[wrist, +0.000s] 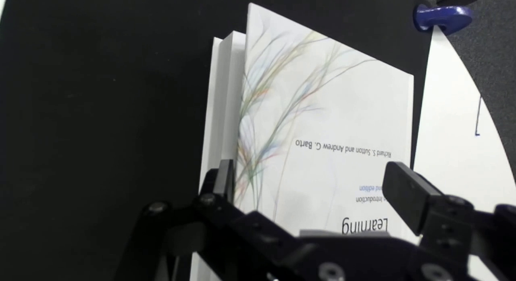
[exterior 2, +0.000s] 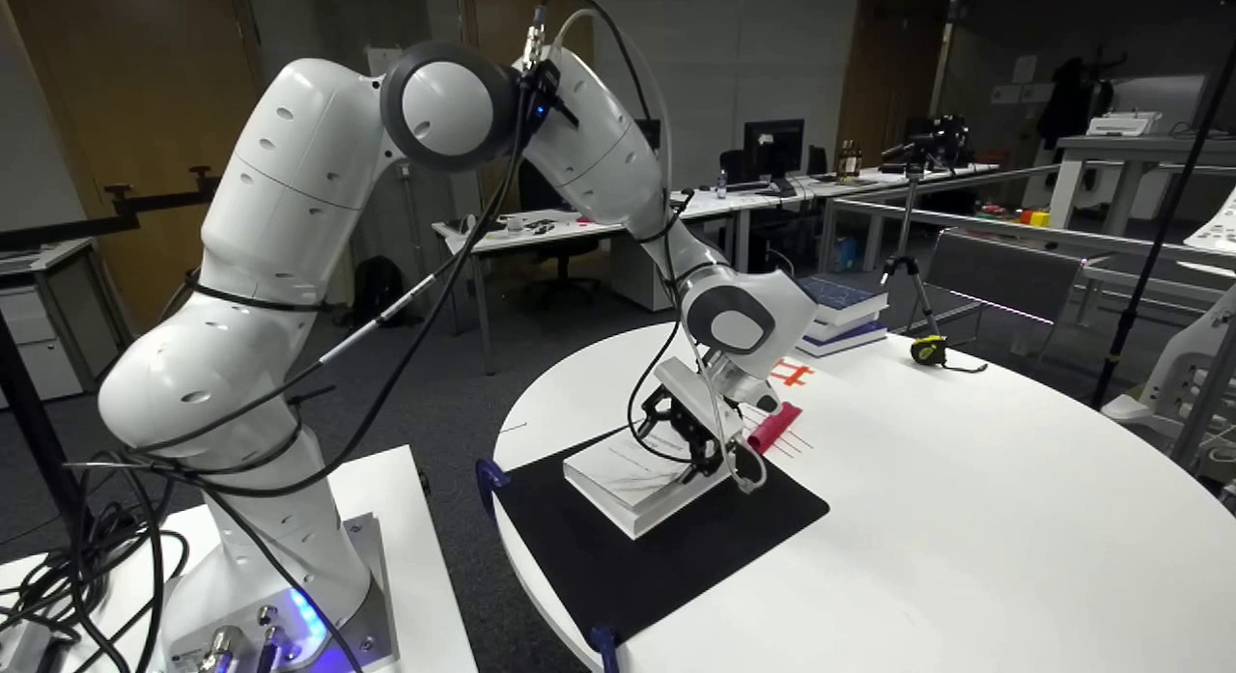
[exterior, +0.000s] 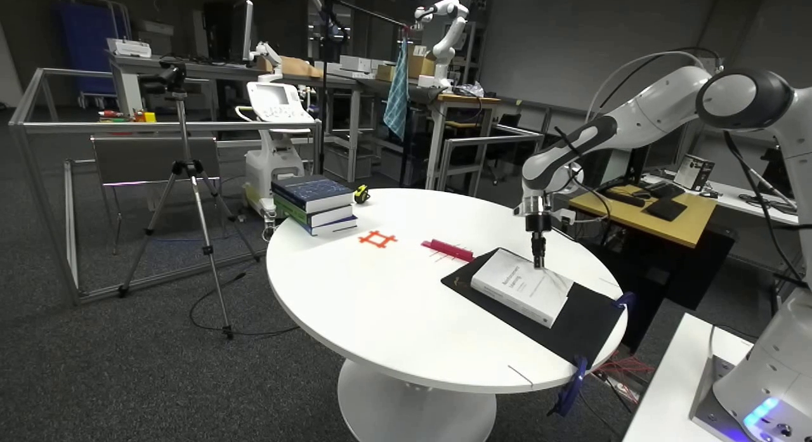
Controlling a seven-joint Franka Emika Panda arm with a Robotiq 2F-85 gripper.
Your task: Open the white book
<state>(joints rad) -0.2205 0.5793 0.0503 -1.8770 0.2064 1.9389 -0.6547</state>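
The white book point(exterior: 510, 283) is thick, with a white cover printed with coloured plant-like lines. It lies on the black mat point(exterior: 587, 315) and shows in both exterior views point(exterior 2: 623, 465). In the wrist view the book point(wrist: 322, 107) has its page edges on the left; whether the cover is slightly raised there I cannot tell. My gripper point(wrist: 309, 170) is open, jaws wide apart. One finger is at the page-edge side against or near the cover's edge; the other is over the cover near the opposite edge. Contact is unclear. The gripper shows in both exterior views point(exterior: 538, 262) point(exterior 2: 668, 453).
A stack of dark books point(exterior: 314, 204), a yellow tape measure point(exterior: 361, 193), an orange frame point(exterior: 377, 239) and a red-pink holder point(exterior: 449, 249) are on the round white table point(exterior: 355, 296). Blue clamps point(exterior: 574, 385) hold the mat at the table edge.
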